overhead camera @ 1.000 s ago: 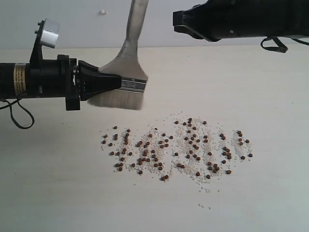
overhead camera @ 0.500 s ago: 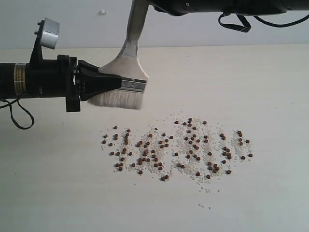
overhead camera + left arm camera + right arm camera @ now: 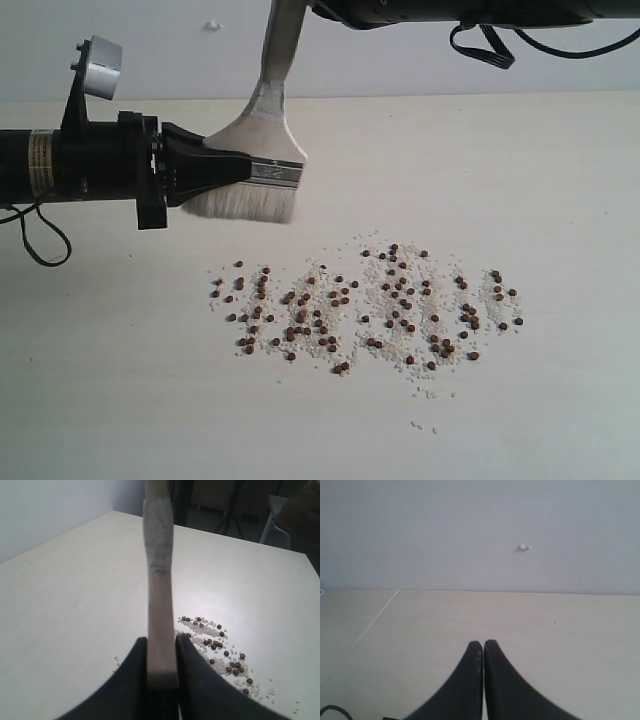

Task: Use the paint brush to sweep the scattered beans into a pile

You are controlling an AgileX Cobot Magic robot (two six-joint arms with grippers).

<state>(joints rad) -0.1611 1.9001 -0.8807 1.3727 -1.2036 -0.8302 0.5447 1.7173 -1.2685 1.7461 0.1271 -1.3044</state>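
The paint brush (image 3: 262, 140) hangs bristles-down well above the table, with its cream handle rising out of the top of the exterior view. My left gripper (image 3: 243, 168) comes in from the left and is shut on the brush at its silver ferrule. In the left wrist view the handle (image 3: 159, 590) stands between the two dark fingers of the left gripper (image 3: 161, 647). The beans (image 3: 365, 305) lie scattered with whitish crumbs in a wide band in front of and to the right of the bristles, apart from them. The same beans (image 3: 215, 645) show beside the right jaw. No pile is in view. My right gripper (image 3: 483, 643) is shut and holds nothing.
The right arm (image 3: 450, 10) spans the top of the exterior view, to the right of the brush handle. The table's back edge (image 3: 450, 96) meets a pale wall. A black cable (image 3: 40, 250) loops under the left arm. A few stray crumbs (image 3: 425, 428) lie nearer the front.
The right arm has moved up and to the left along the top of the exterior view. The left gripper and brush have not moved. The beans have not moved.
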